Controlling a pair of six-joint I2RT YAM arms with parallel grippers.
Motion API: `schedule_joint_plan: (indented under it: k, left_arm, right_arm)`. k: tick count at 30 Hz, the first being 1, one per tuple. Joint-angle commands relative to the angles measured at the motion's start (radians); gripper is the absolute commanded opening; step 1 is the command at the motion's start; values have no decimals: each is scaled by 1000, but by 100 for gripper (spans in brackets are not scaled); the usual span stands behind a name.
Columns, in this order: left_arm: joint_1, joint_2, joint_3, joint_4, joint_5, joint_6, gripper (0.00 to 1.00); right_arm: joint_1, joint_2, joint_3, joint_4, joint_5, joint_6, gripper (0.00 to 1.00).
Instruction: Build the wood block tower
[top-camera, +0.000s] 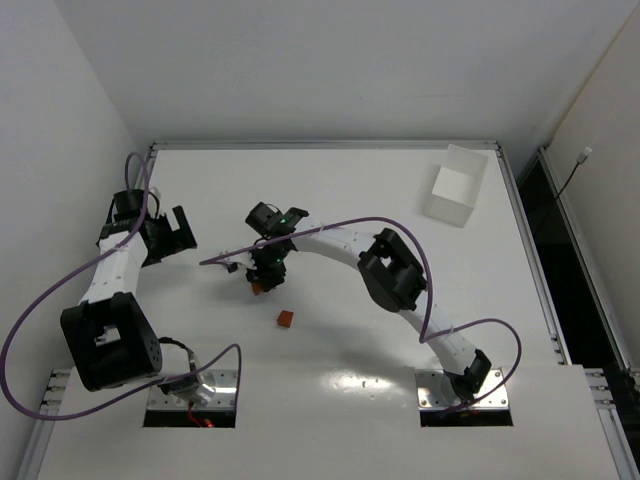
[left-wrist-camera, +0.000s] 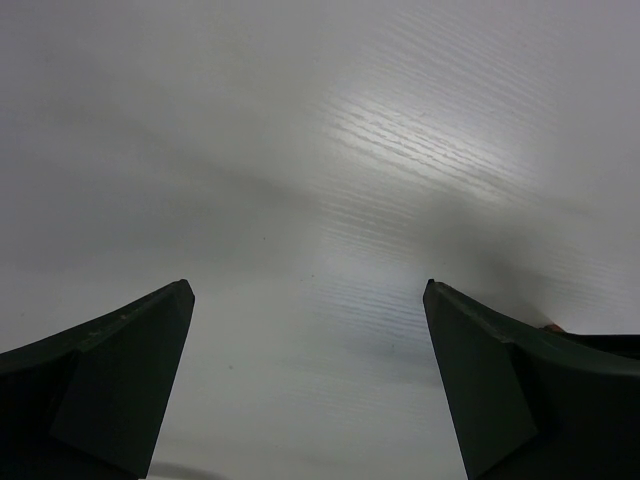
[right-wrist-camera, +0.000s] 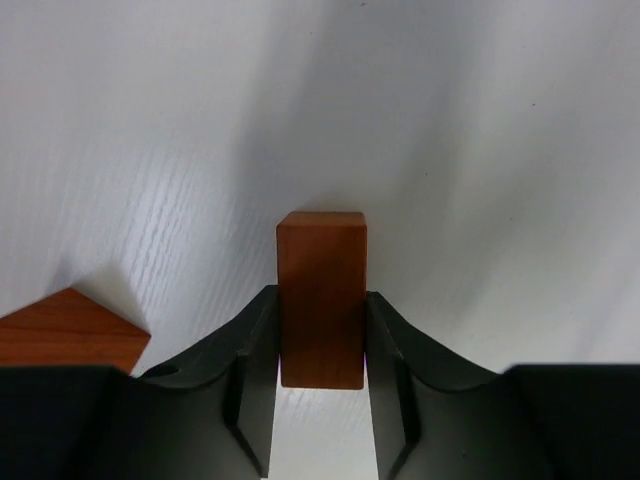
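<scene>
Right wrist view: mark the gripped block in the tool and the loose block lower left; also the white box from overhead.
gripped block (right-wrist-camera: 321, 300), right wrist view, middle of its visible face.
loose block (right-wrist-camera: 65, 335), right wrist view, its visible face.
white box (top-camera: 447, 200), top view, its side wall.

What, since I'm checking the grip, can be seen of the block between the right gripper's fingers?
The block is a smooth reddish-brown wooden bar, longer than wide, with sharp edges and faint grain. It sits lengthwise between the right gripper's fingers, both pressed against its long sides, its far end jutting past the tips. Below it lies the white table; whether it rests there or is lifted cannot be told. A second block lies apart, to one side.
</scene>
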Motion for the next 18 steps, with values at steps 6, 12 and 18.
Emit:
schedule_joint_plan:
  k: [6, 12, 18]
  left_arm:
    - [8, 0, 1, 22, -3, 4, 100]
    - [8, -49, -19, 42, -6, -5, 100]
    - [8, -83, -38, 42, -98, -54, 100]
  right_arm:
    - [-14, -67, -11, 2, -15, 24, 0]
    - [-81, -258, -80, 115, 14, 369, 0]
    - [-172, -286, 103, 45, 239, 941, 0]
